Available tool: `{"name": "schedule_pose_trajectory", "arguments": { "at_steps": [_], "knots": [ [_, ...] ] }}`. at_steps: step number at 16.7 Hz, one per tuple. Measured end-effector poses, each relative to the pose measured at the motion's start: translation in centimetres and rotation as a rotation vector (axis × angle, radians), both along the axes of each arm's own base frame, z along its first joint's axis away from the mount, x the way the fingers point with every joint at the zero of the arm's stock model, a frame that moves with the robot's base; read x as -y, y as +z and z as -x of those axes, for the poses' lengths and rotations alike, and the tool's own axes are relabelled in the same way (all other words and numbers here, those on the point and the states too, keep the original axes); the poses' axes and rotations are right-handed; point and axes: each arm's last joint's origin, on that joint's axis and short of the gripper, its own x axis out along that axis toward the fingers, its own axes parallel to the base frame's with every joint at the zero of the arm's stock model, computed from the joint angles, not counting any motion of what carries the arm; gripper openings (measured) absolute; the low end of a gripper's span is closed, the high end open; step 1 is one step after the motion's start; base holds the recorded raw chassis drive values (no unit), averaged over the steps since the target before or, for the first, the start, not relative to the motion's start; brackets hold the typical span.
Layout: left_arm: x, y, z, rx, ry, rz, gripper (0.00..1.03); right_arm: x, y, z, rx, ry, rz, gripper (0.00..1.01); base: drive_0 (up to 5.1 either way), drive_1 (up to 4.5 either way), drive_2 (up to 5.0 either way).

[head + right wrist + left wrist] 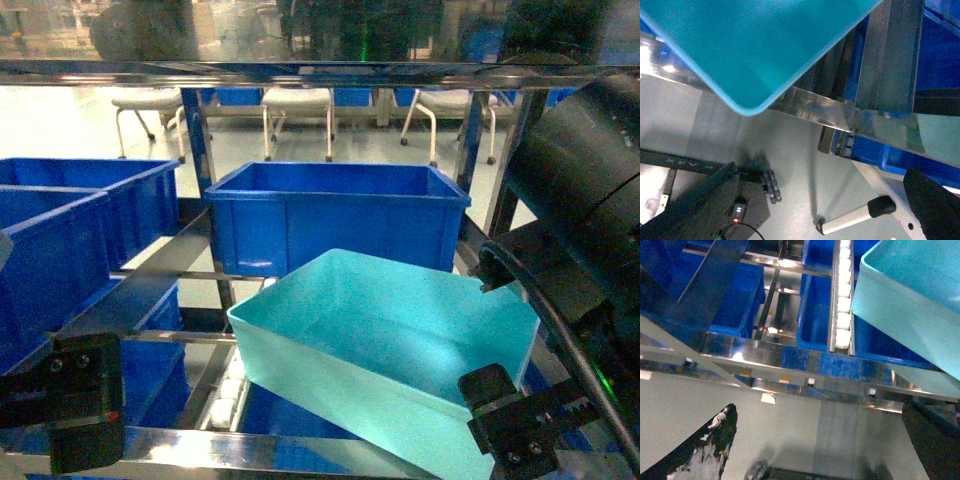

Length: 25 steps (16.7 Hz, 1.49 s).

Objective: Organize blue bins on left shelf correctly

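One light turquoise blue bin (390, 350) lies skewed on the left shelf, resting over a white roller track (842, 295), with its near corner jutting past the shiny front crossbar (250, 448). In the left wrist view the bin (910, 310) is up and to the right; in the right wrist view its open inside shows at the top. My left gripper (85, 400) is low at the front left, apart from the bin, open (820, 440) over grey floor. My right gripper (525, 415) sits just below the bin's near right corner, open (820, 205) and empty.
Darker royal-blue bins stand behind (335, 215), at the left (70, 240) and on the lower level (817, 315). A steel upright (890, 55) rises right of the turquoise bin. My right arm's black body (590, 170) fills the right side. A white leg with a black tip (855, 220) lies on the floor.
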Motion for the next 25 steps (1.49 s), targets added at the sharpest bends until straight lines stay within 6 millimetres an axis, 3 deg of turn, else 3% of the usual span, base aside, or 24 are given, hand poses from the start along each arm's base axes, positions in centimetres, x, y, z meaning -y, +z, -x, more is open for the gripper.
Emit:
{"name": "schedule_pose_trajectory", "arguments": {
  "at_steps": [4,9,10,11,12,13,14,15,17,18,20,25],
  "knots": [
    [0.0,2.0,1.6,0.031,0.027,0.037,0.98,0.6,0.4,2.7,-0.025,-0.010,-0.046,0.98,0.0,0.00,0.0],
    [0.1,2.0,1.5,0.052,0.041,0.059,0.98,0.4,0.4,2.8,-0.027,-0.002,-0.051,0.98,0.0,0.00,0.0],
    [-0.2,1.0,1.2,0.294,0.003,0.048,0.86,0.3,-0.8,2.2,0.188,0.004,-0.087,0.93,0.0,0.00,0.0],
    [-1.4,-0.3,2.9,0.425,-0.053,-0.010,0.73,1.5,-2.8,3.1,0.425,-0.014,-0.142,0.80,0.0,0.00,0.0],
    [-2.3,0.1,4.1,0.558,-0.066,-0.048,0.63,3.8,-4.2,5.4,0.530,-0.042,-0.174,0.69,0.0,0.00,0.0],
    [-3.0,2.4,4.3,0.759,-0.053,-0.064,0.50,5.6,-3.1,7.3,0.725,-0.067,-0.248,0.56,0.0,0.00,0.0],
    [-3.3,3.6,4.6,0.818,-0.080,-0.081,0.35,6.4,0.8,7.5,1.031,-0.061,-0.372,0.41,0.0,0.00,0.0],
    [-3.6,3.2,5.3,0.795,-0.100,-0.093,0.24,7.1,2.7,8.1,1.160,-0.052,-0.417,0.30,0.0,0.00,0.0],
    [-4.5,2.5,6.4,0.756,-0.091,-0.114,0.02,8.6,1.4,10.1,1.070,-0.063,-0.386,0.06,0.0,0.00,0.0],
    [-4.7,2.9,6.7,0.778,-0.091,-0.113,0.02,9.1,1.4,10.7,1.033,-0.057,-0.379,0.02,0.0,0.00,0.0],
    [-5.1,3.1,7.4,0.780,-0.098,-0.110,0.02,10.0,3.6,11.9,1.134,-0.055,-0.398,0.02,0.0,0.00,0.0],
    [-6.1,3.6,8.3,0.800,-0.092,-0.112,0.02,10.8,2.9,13.6,1.094,-0.053,-0.394,0.02,0.0,0.00,0.0]
  ]
}}
